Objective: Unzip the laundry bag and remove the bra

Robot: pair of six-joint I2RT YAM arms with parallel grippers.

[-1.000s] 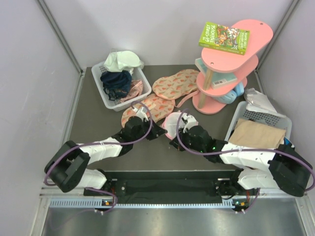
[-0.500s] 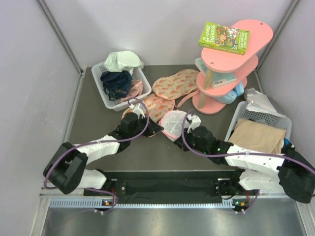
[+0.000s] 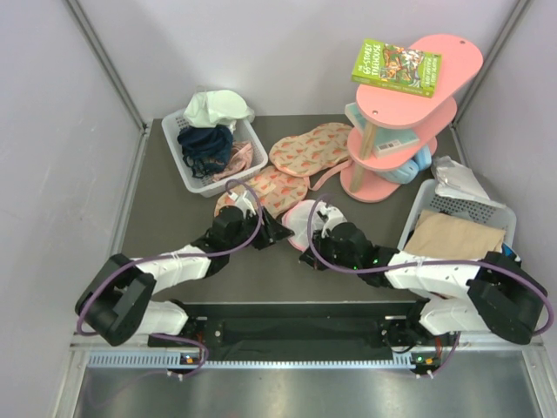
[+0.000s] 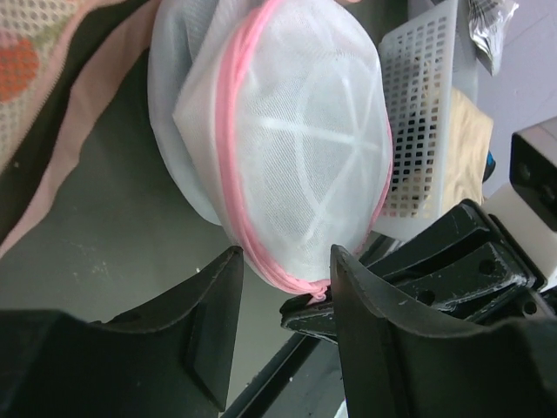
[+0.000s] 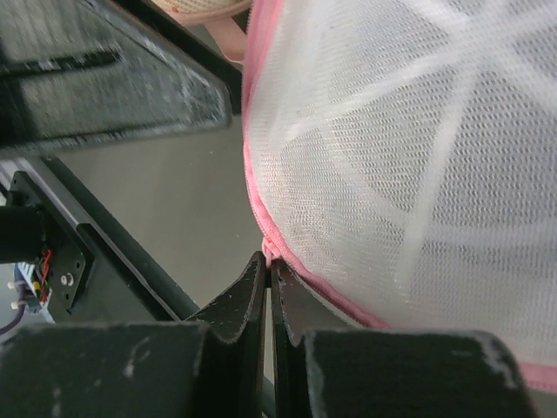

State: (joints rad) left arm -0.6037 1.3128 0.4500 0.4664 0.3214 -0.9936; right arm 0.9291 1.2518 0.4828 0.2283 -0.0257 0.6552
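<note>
While right claw (image 5: 270, 261) pinches laundry bag (image 4: 305, 148) pink rim, left claw (image 4: 285, 261) gapes at its edge

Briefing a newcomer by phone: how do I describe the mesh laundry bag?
Start at the pink tiered shelf, right rear. Nearer and leftward, between left gripper and right gripper, is a round white mesh laundry bag. Unlike the flat fruit-print fabric pieces behind it, it is domed and pink-trimmed.

grey table (image 3: 165, 239) holds two baskets (image 3: 195, 184) (image 3: 452, 205), pink shelf (image 3: 409, 117), fruit-print fabric (image 3: 309, 148), laundry bag (image 3: 302, 219)
</note>
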